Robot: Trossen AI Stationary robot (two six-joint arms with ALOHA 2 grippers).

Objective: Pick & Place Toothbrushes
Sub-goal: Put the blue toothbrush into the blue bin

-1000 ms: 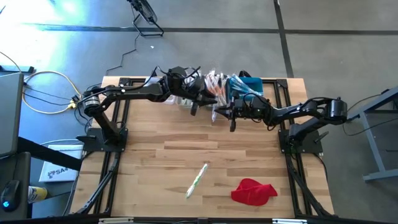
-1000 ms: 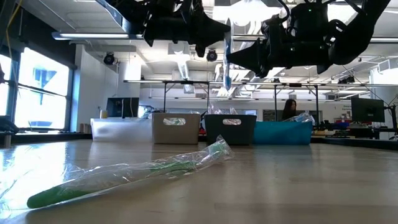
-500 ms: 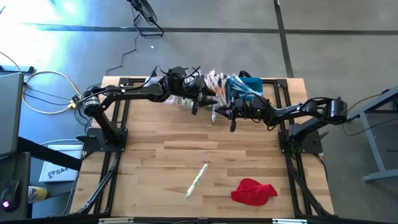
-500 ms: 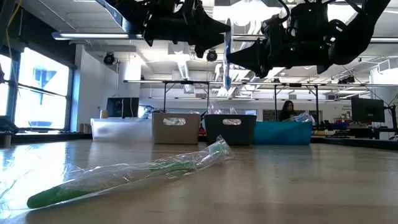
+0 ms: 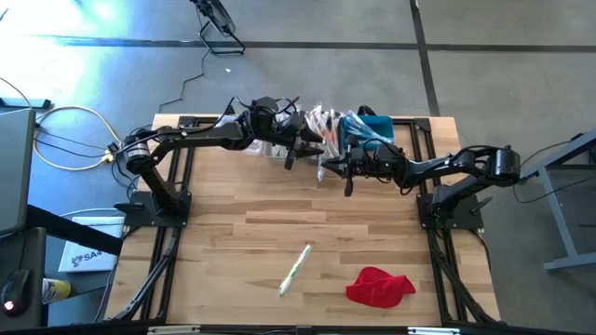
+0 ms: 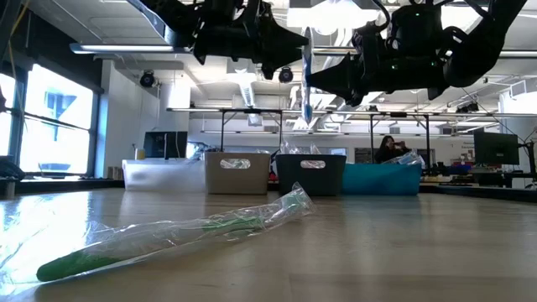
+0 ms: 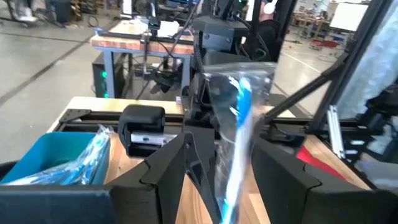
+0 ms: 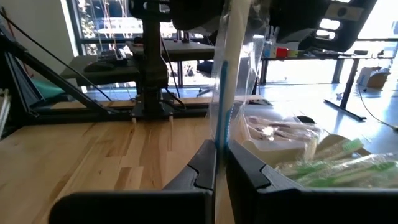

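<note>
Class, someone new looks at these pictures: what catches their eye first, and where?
Two dark arms meet above the bins at the table's far edge; the right gripper pinches a blue wrapped toothbrush, with the left gripper open around it. Nearer lie a green toothbrush and a red cloth.

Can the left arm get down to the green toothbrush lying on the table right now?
Probably yes: the left tool is open and empty, and the green toothbrush lies alone on bare wood, with the red cloth well aside.

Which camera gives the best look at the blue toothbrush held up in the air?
The left wrist view: the wrapped blue toothbrush stands upright just right of centre. The right wrist view shows it edge-on, the low view as a small hanging strip, and the high view barely shows it.
</note>
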